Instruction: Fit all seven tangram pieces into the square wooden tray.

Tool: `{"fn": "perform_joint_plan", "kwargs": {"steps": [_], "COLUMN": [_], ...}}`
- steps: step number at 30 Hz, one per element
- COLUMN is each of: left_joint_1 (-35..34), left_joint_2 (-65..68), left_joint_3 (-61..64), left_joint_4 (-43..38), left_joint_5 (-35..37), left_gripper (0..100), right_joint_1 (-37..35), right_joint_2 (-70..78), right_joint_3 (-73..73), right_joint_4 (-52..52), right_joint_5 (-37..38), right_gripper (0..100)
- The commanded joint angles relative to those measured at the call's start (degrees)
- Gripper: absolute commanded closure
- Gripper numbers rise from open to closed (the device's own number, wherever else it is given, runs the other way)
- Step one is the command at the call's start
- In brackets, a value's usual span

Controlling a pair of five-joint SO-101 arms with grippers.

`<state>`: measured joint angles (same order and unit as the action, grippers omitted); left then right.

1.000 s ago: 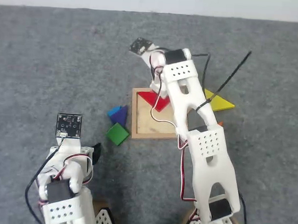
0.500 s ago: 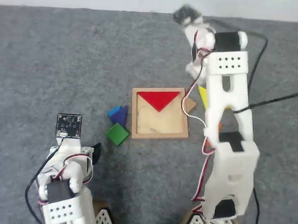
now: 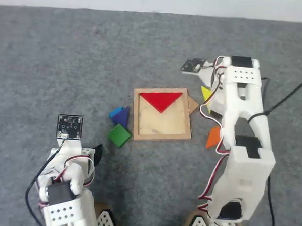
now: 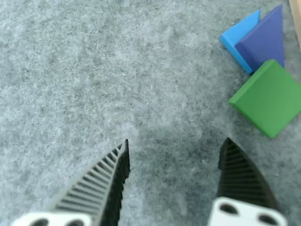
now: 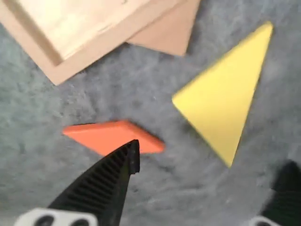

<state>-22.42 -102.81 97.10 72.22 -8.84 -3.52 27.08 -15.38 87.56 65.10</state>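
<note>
One triangle (image 3: 161, 100) lay in the tray (image 3: 161, 138) against its far edge; the square piece (image 3: 119, 135) lay left of the tray, the parallelogram (image 3: 213, 137) right.
</note>
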Motion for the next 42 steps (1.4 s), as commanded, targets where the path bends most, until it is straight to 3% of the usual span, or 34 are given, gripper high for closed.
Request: {"fn": "perform_joint_plan", "kwargs": {"steps": [1,11,19,25,42], "left_joint_1": [0.0,0.0,0.0,0.0,0.0], "left_joint_2": [-1.2,-1.2,-1.2,-1.2,-1.2], "left_joint_3": [-0.7,-0.7,-0.7,-0.7,-0.7], "left_joint_4": [0.2,0.2,0.2,0.2,0.2], "left_joint_5": [0.3,0.3,0.3,0.3,0.3], "left_gripper": [70,70,70,70,70], "right_joint_1": [0.7,-0.4,-0.5,-0.4,-0.5], "right_joint_2": [0.4,8.0,12.2,15.9,14.6], "right_joint_3": [-0.4,-0.4,-3.9,-7.5,-15.7], "right_joint_4": [-4.1,-10.6,-12.3,-9.0,12.0], "right_joint_5": [2.6,2.2,-4.4,-4.5,-4.9], "right_gripper": [50.5,50.4,51.2,69.7,70.2]}}
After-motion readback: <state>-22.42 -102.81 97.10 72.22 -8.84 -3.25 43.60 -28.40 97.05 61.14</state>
